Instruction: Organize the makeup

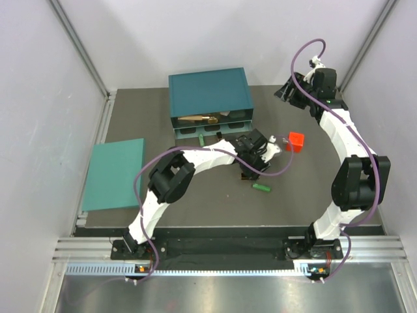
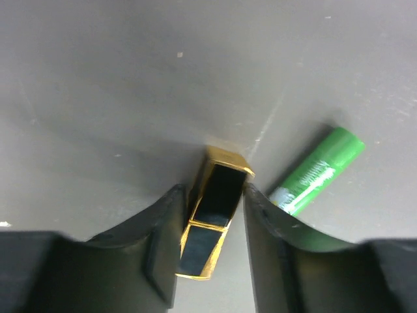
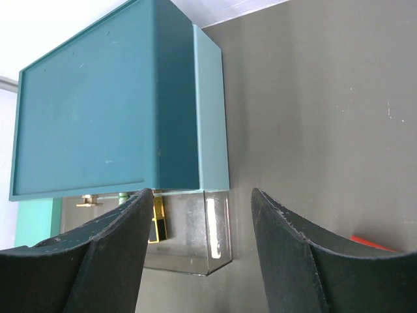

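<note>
Left tool looks clamped on a black-and-gold case, pads against both long sides. Makes sense, that's the narrow way across. The case seems to lie flat on the worktop, in front of the teal organizer, with a green stick just beside it. Right tool is partly open with nothing in it, hanging by the organizer, probably just keeping clear. A few bits sit in the organizer's front slots. The worktop's dark grey, matte and a bit scuffed, with pale walls on three sides.
</note>
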`<state>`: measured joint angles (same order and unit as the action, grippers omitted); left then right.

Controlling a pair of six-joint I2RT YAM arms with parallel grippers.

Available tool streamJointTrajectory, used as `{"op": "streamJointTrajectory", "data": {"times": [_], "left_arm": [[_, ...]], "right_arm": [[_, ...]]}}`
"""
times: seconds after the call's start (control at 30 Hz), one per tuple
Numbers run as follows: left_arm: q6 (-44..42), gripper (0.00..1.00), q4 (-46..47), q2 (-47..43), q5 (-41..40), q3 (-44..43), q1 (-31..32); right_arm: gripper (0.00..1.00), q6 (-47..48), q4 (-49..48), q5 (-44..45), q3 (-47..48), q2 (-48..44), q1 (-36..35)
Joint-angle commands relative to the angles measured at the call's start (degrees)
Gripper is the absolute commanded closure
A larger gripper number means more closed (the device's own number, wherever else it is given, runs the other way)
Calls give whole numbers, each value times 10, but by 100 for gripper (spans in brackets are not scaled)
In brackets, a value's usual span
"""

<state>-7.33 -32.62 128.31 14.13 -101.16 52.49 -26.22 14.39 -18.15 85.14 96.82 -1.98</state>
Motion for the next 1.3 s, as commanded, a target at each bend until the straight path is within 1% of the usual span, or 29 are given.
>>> {"op": "streamJointTrajectory", "data": {"times": [0.0, 0.03, 0.07, 0.13, 0.27, 0.33, 0.37, 0.43, 0.5, 0.53, 0.57, 0.63, 0.73, 0.93, 1.03, 1.1, 1.17, 1.27], "left_arm": [[7, 60, -6, 4, -43, 12, 2], [7, 69, -3, 1, -48, 14, 2], [8, 75, 3, 0, -55, 18, 2], [9, 84, 6, -5, -58, 18, 2], [12, 93, 7, -25, -68, 6, 2], [9, 99, 9, -46, -69, 6, 2], [10, 100, 12, -54, -70, 7, 2], [13, 100, 14, -76, -77, 5, 2], [28, 100, 13, -89, -89, -3, 2], [37, 100, 12, -100, -111, -8, 1], [56, 100, 12, -106, -118, -14, -1], [69, 100, 7, -121, -120, -24, -8], [72, 100, 13, -142, -134, -29, -19], [66, 100, 28, -169, -211, -25, -37], [72, 100, 34, -172, -240, -23, -58], [95, 100, 35, -171, -242, -17, -84], [114, 100, 33, -170, -226, -14, -109], [118, 100, 31, -157, -212, -12, -130]], "right_arm": [[38, -4, -31, -11, 0, -26, 7], [38, -5, -31, -11, -1, -26, 7], [38, -6, -31, -12, 0, -28, 7], [38, -6, -31, -13, -2, -29, 8], [38, -4, -31, -11, -9, -37, 8], [38, -4, -31, -11, -12, -39, 8], [38, -3, -30, -10, -15, -43, 8], [38, -2, -31, -9, -16, -44, 8], [38, -2, -28, -9, -16, -45, 7], [38, -2, -27, -10, -16, -44, 7], [38, -1, -26, -10, -17, -45, 7], [38, 0, -26, -11, -23, -46, 8], [38, 2, -30, -11, -34, -51, 7], [38, 1, -38, -14, -70, -64, 8], [38, 3, -38, -19, -86, -68, 7], [38, 7, -37, -22, -96, -73, 7], [38, 16, -24, -23, -107, -81, 4], [38, 47, 4, -9, -123, -99, -7]]}}
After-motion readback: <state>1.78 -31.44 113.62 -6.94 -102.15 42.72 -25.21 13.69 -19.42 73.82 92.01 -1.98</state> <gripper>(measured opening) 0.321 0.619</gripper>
